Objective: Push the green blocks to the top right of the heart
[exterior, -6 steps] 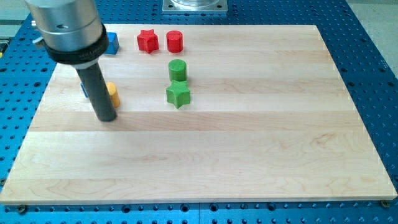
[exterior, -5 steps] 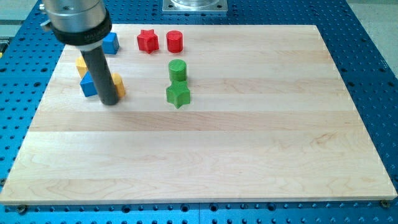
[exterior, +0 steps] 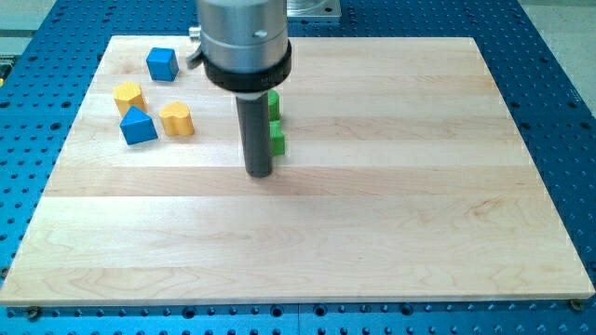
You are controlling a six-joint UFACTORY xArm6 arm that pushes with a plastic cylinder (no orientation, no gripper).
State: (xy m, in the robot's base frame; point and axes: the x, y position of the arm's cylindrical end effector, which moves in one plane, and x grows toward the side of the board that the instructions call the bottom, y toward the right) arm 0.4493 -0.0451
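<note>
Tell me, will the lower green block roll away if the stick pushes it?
Probably not: the lower green block looks flat-bottomed on the smooth wooden board, so it should slide. Pushed off-centre by my tip, just left and below, it may spin.

Single camera, raised, angled down over board (exterior: 372, 233).
</note>
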